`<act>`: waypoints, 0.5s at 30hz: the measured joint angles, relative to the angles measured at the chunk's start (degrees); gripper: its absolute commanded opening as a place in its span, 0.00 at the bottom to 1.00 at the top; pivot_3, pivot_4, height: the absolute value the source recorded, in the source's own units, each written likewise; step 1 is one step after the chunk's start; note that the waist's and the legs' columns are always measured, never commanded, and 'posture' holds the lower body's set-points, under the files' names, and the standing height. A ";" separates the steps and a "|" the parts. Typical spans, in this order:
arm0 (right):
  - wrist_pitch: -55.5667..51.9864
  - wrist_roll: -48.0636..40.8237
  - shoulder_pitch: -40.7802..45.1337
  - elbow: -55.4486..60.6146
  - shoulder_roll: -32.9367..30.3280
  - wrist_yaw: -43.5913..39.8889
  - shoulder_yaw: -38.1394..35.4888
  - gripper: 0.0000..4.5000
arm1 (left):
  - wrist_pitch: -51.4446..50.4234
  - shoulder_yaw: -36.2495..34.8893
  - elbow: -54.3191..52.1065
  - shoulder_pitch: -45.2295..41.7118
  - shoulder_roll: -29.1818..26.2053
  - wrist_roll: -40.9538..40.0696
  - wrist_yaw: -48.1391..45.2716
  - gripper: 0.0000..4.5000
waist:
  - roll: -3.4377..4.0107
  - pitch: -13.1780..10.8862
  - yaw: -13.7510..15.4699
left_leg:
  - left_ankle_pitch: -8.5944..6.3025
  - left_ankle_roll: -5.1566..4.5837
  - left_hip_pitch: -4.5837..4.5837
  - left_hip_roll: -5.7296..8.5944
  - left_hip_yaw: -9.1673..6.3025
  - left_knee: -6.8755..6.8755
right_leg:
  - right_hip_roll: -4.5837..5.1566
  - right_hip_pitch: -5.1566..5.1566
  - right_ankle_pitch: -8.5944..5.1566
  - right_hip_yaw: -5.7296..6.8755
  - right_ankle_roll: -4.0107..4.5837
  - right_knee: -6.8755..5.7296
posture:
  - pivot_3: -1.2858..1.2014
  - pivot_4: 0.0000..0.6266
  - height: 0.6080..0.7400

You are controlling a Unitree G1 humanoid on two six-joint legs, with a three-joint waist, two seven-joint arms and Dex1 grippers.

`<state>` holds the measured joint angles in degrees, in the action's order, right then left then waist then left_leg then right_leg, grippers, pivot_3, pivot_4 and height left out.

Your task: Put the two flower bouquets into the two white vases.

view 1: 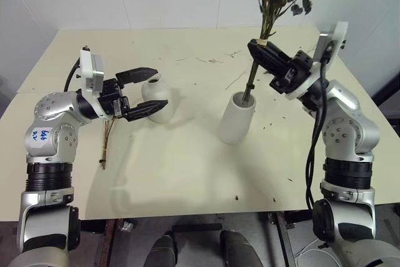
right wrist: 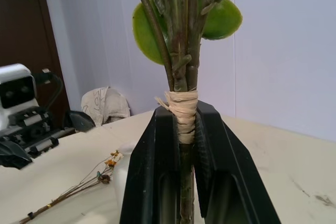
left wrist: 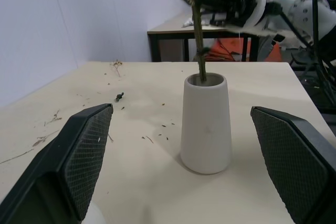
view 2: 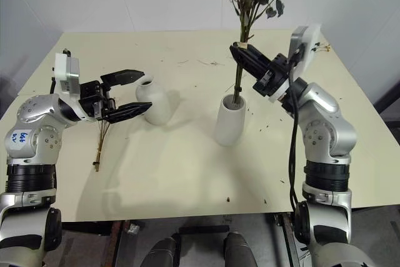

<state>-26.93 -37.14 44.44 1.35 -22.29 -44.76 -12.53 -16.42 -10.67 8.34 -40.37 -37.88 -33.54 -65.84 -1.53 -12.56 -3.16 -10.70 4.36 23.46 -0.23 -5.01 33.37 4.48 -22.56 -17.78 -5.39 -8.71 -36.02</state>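
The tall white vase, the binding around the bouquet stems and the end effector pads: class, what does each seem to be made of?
Tall white tapered vase: probably matte ceramic, chalky and glare-free. Pale straw-coloured binding around the green stems: looks like raffia, flat fibrous strands. Black left end effector pads: likely rubber, with a fine grid texture.

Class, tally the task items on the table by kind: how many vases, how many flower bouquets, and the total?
White vases: 2 (tall vase, round vase)
Flower bouquets: 2 (large bouquet, small bouquet)
Total: 4
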 measured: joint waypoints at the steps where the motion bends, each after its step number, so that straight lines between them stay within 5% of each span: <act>1: 0.79 0.42 -0.34 -0.32 0.00 -0.11 0.39 0.01 | -0.01 0.00 -0.19 0.00 0.00 0.00 0.08 1.00 | 0.00 0.00 0.01 | 0.00 0.00 0.00 0.00 0.00 0.00 | 0.00 0.00 0.00 0.00 0.00 0.01 | 0.52 0.24 1.00; 2: 1.43 0.71 -0.72 -0.62 0.01 -0.21 0.81 0.01 | -0.03 0.00 -0.54 0.01 0.02 0.00 0.18 1.00 | 0.00 0.00 0.01 | 0.00 0.00 0.00 0.00 0.00 -0.01 | 0.00 0.00 0.00 0.00 0.00 0.01 | 0.52 0.24 1.00; 5: 2.41 0.73 -2.48 -0.71 0.24 -0.68 0.94 0.21 | -0.06 0.00 -0.94 0.01 0.31 -0.03 0.41 1.00 | 0.00 0.00 0.04 | 0.00 0.00 0.00 0.00 -0.01 -0.02 | 0.00 0.00 0.00 0.00 0.00 0.02 | 0.52 0.24 1.00; 15: 3.38 1.07 -6.57 0.55 -4.14 -3.32 0.89 0.98 | 0.05 -0.25 -0.94 0.39 -0.04 0.30 2.08 1.00 | 0.00 0.00 -0.02 | 0.00 0.00 -0.01 0.00 0.00 -0.01 | 0.00 0.01 0.00 0.00 0.00 0.01 | 0.52 0.24 1.00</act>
<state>-23.55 -36.07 37.87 1.90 -26.43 -48.09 -11.64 -16.37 -10.92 7.40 -39.98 -37.92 -33.24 -63.76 -1.53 -12.56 -3.19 -10.70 4.36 23.44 -0.24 -5.01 33.35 4.47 -22.55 -17.78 -5.39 -8.71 -36.01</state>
